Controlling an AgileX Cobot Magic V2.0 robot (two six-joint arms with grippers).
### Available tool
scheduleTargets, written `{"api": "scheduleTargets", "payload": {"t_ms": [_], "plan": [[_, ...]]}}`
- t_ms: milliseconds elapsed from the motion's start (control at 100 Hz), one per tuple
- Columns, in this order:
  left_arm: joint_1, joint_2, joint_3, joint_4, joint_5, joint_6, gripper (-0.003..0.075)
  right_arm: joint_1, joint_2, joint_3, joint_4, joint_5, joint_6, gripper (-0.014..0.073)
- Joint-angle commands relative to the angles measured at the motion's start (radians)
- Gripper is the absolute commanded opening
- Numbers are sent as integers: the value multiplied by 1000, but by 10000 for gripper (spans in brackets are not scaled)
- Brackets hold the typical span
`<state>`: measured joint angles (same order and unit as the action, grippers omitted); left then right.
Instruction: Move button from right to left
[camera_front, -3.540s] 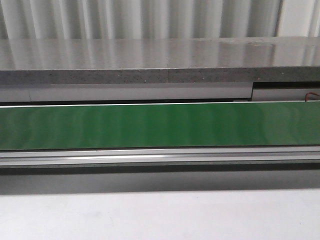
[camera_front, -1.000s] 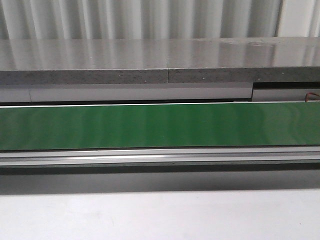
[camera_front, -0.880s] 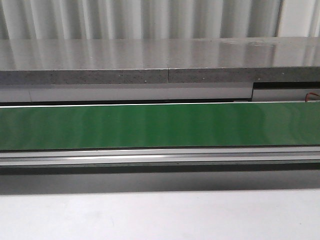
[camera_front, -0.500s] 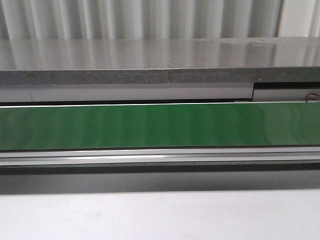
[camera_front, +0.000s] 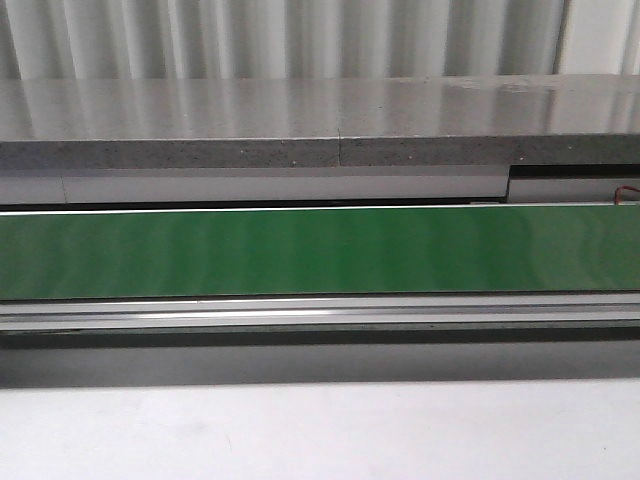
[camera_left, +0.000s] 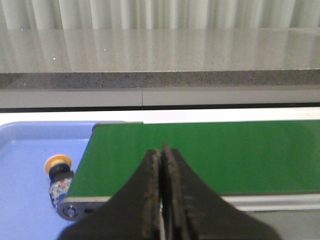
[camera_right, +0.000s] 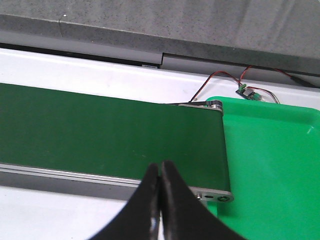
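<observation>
The button (camera_left: 59, 177), with a yellow-orange cap and a blue block, lies in the blue tray (camera_left: 25, 150) just off the left end of the green conveyor belt (camera_left: 200, 155). My left gripper (camera_left: 162, 154) is shut and empty, hovering over the belt's near edge, to the right of the button. My right gripper (camera_right: 160, 167) is shut and empty, over the near rail at the belt's right end (camera_right: 110, 140). Neither gripper nor the button shows in the front view, only the belt (camera_front: 320, 250).
A green tray (camera_right: 275, 165) sits off the belt's right end, with nothing visible in it. A small circuit board with red and black wires (camera_right: 247, 91) lies behind it. A grey stone ledge (camera_front: 320, 125) runs behind the belt. White table (camera_front: 320, 430) lies in front.
The front view has shifted very slightly; nothing else has visibly changed on the belt.
</observation>
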<state>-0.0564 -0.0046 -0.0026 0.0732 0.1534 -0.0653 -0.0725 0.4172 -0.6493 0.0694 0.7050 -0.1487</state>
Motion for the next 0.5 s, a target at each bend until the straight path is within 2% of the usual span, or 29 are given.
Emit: {"api": "scheduleTargets", "payload": {"t_ms": [0, 490], "plan": [[-9, -35, 27, 37, -153, -57, -20, 0, 5, -23, 2, -71, -10, -67], [-9, -35, 25, 28, -170, -57, -20, 0, 5, -23, 2, -71, -10, -67]]}}
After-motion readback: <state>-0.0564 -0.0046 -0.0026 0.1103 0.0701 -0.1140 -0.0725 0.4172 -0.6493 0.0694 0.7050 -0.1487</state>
